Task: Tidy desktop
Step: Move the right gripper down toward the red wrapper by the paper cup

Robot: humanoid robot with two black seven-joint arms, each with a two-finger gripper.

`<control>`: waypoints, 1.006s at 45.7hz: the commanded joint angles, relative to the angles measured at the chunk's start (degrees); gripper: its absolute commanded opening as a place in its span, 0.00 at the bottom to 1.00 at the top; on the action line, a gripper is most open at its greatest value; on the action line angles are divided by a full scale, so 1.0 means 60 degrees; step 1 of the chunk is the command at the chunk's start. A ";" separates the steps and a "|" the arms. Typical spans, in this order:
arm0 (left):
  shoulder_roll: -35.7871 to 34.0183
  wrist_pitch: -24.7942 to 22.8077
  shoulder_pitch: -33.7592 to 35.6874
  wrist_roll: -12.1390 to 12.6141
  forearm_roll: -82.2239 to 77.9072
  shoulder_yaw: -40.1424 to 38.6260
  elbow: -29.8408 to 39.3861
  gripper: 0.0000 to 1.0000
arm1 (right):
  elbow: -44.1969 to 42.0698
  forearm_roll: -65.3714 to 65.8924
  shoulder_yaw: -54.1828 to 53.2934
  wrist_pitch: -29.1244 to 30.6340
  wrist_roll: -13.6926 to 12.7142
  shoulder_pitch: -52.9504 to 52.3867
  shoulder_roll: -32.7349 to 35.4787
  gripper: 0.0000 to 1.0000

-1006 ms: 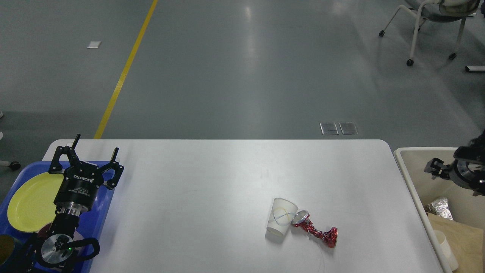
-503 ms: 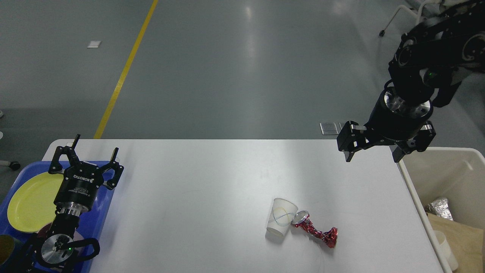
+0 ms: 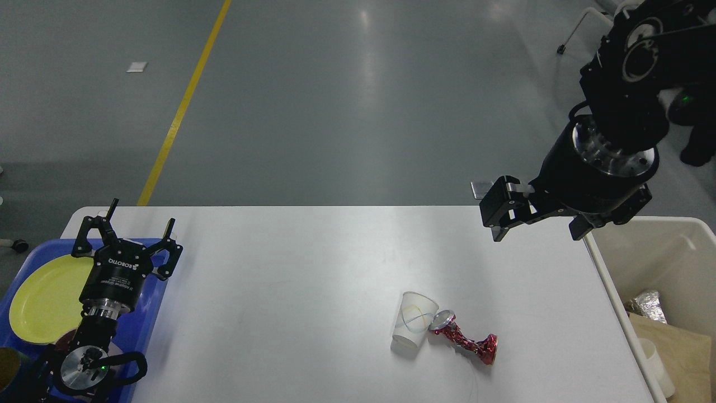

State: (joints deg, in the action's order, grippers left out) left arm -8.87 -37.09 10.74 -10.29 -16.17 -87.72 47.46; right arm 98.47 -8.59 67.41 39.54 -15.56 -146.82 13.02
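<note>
The white desktop [image 3: 279,291] is filling the lower middle of the head view, and everything else is being placed against it. The right gripper [image 3: 534,226] is hanging above the desktop's far right corner, not touching it, its two fingers spread apart and holding nothing. The left gripper [image 3: 137,226] is hovering at the desktop's left edge, also with fingers spread and empty, so the bare tabletop is stretching between the two sets of jaws. Off the desktop's right edge a beige bin [image 3: 660,246] is sitting just beside it, with crumpled foil [image 3: 643,305] and brown paper [image 3: 679,350] lying inside. Off the left edge a blue tray [image 3: 148,313] is carrying a yellow plate [image 3: 45,299], partly under the left arm. On the desktop, toward its near right part, a white paper cup [image 3: 414,324] is lying on its side, and a crushed red can [image 3: 464,338] is lying just right of it, its silver end touching the cup. Nothing is standing between the right gripper and these two items. Compared with half a second ago, the right gripper has shifted far leftward over the desktop's corner and its arm is sitting higher in the view, while the left gripper, cup and can are staying where they were.
</note>
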 commanded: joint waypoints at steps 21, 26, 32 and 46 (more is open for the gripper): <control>-0.0001 0.0000 0.0011 0.0016 0.0000 0.0000 0.0000 0.96 | -0.0240 0.0157 -0.0410 -0.1374 0.0001 0.1955 -0.0002 1.00; -0.0001 0.0000 0.0011 0.0016 0.0000 0.0000 0.0000 0.96 | -0.0488 0.0157 -0.0732 -0.2107 0.0015 0.2921 -0.0075 1.00; -0.0001 0.0000 0.0011 0.0016 0.0000 0.0000 0.0000 0.96 | -0.1205 0.0171 -0.1171 -0.2386 0.0015 0.4327 -0.0543 1.00; -0.0001 0.0000 0.0011 0.0016 0.0000 0.0000 0.0000 0.96 | -0.3212 0.0991 -0.1201 -0.3470 0.0015 0.7696 -0.2052 1.00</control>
State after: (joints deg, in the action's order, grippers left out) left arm -8.89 -37.09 10.82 -10.19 -16.17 -87.71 47.46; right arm 83.68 -5.89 60.12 21.83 -15.56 -107.93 3.45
